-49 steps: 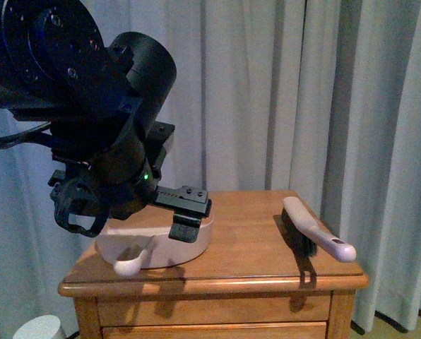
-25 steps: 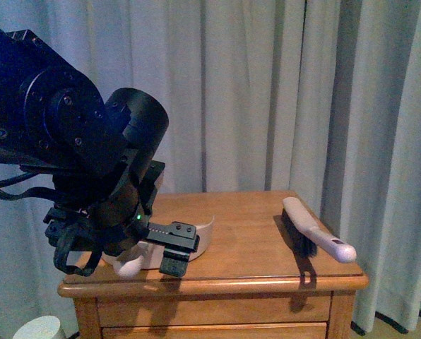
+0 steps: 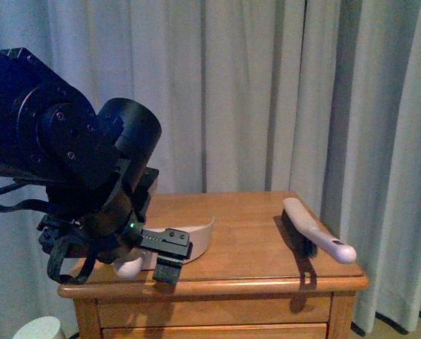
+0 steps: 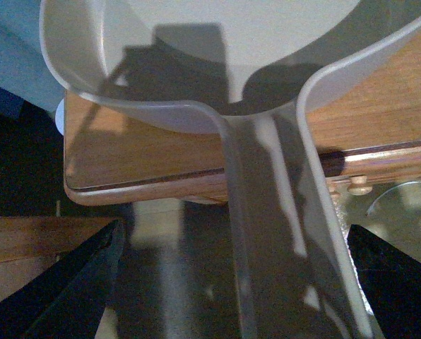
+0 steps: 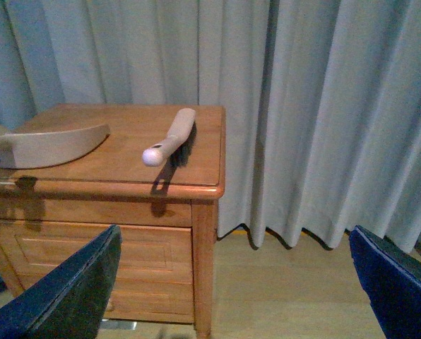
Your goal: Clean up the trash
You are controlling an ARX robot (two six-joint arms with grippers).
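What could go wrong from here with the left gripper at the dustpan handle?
1. Left gripper is open astride the dustpan handle, which overhangs the nightstand edge; an off-centre close could lever the dustpan off.
2. The brush lies near the front corner; a bump might drop it.
3. No trash shows in any view.

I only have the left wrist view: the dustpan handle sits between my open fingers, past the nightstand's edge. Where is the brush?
Observer: The brush lies on the right part of the nightstand top, clear of the dustpan, with its handle end toward the front edge.
Operator: Any trash for me to sweep?
Observer: No paper wad shows in any of the three views.
Operator: Is the right arm free to take the brush?
Observer: The right gripper is open and holds nothing. It is held back from the nightstand, on the brush's side.
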